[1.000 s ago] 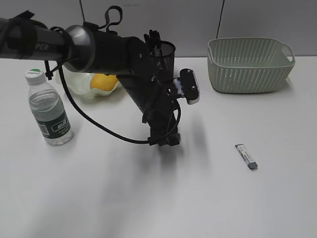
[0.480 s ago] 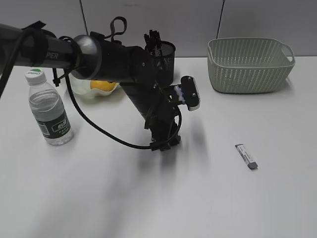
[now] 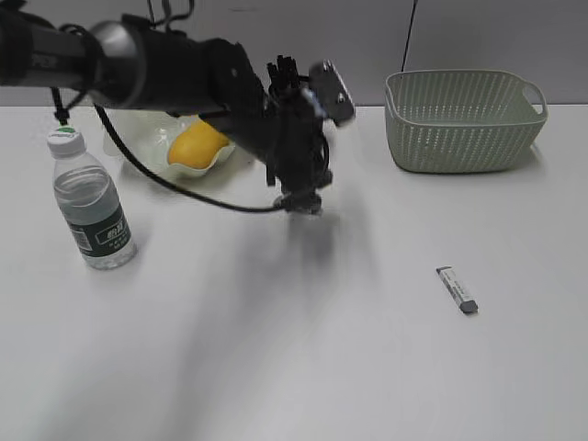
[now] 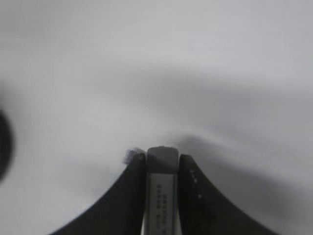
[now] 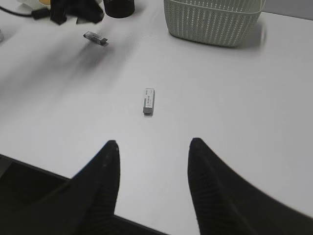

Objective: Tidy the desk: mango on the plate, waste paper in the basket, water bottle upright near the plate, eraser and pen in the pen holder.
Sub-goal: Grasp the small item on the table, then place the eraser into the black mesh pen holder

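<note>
Only left wrist: eraser (image 4: 161, 186) clamped | exterior: end effector (image 3: 301, 200) blurred

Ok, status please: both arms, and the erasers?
Left gripper shut on an eraser, raised over the desk. Right gripper open, empty. Second eraser lying loose, path clear.

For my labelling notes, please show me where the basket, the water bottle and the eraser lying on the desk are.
basket (image 3: 464, 124): exterior view, front woven wall.
water bottle (image 3: 92, 207): exterior view, clear body above the label.
eraser (image 3: 457, 289): exterior view, middle of its sleeve.
</note>
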You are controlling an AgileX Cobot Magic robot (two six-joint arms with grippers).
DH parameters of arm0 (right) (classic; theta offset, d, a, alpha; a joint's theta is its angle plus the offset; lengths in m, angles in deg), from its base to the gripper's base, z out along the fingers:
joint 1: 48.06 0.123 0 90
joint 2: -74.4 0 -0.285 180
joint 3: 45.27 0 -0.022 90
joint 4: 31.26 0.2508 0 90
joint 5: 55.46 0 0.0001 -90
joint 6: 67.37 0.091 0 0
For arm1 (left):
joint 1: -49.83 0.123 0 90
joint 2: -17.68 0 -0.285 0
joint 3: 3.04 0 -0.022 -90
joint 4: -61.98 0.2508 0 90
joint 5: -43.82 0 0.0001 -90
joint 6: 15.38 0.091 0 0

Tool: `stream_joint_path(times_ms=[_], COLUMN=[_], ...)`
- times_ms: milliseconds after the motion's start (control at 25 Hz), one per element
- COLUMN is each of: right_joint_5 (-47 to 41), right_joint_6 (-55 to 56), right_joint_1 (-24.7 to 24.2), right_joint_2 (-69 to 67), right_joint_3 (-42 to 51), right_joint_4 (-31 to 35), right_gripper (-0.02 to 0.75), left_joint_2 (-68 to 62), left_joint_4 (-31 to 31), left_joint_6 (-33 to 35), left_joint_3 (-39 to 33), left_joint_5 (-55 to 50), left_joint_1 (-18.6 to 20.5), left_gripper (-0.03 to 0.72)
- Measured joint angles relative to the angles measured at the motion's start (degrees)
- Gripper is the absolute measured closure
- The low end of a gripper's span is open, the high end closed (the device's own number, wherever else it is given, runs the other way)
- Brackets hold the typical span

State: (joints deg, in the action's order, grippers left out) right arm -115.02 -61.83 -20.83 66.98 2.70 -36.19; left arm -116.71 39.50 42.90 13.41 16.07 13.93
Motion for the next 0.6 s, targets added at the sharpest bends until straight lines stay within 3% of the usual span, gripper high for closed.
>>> stream_joint_path(times_ms=[120, 360, 600], right_joint_5=[0.00, 0.00, 0.00], right_joint_6=[0.00, 0.00, 0.00], right_joint_1=[0.00, 0.00, 0.00], right_joint_2=[0.00, 0.00, 0.00], right_joint_3=[0.00, 0.00, 0.00], right_joint_4=[0.00, 0.00, 0.00], right_gripper=[0.369, 0.369, 0.369], left_joint_2=[2.69, 0.40, -6.31], left_joint_4=[-5.09, -20.29, -27.10], left_joint_6=[-0.05, -0.05, -0.12], left_joint_3=[0.94, 10.43, 20.72], left_joint_5=[9.01, 19.87, 24.28], left_joint_1=[2.00, 7.11, 8.57], left_gripper=[0.546, 0.546, 0.546])
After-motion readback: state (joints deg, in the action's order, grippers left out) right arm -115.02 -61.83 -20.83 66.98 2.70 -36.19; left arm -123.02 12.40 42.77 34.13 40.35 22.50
